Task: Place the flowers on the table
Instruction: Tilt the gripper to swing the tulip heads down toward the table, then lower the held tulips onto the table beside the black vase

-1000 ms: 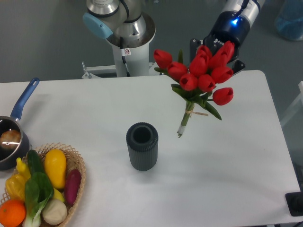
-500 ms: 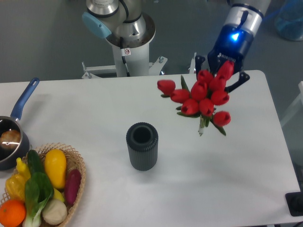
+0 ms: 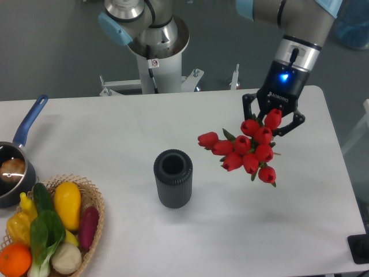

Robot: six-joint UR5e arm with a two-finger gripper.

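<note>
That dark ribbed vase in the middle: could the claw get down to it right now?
Probably not as things stand. The way to the vase looks open, with bare table around it, but the claw is already full, holding the flowers off to one side.

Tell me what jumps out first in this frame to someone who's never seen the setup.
The bunch of red tulips with green leaves, held in the end effector above the right half of the large white rectangular table, grabs the eye first. Next is the dark ribbed cylindrical vase standing upright mid-table, left of the flowers. At the bottom-left corner sits a woven wicker basket of colourful vegetables.
</note>
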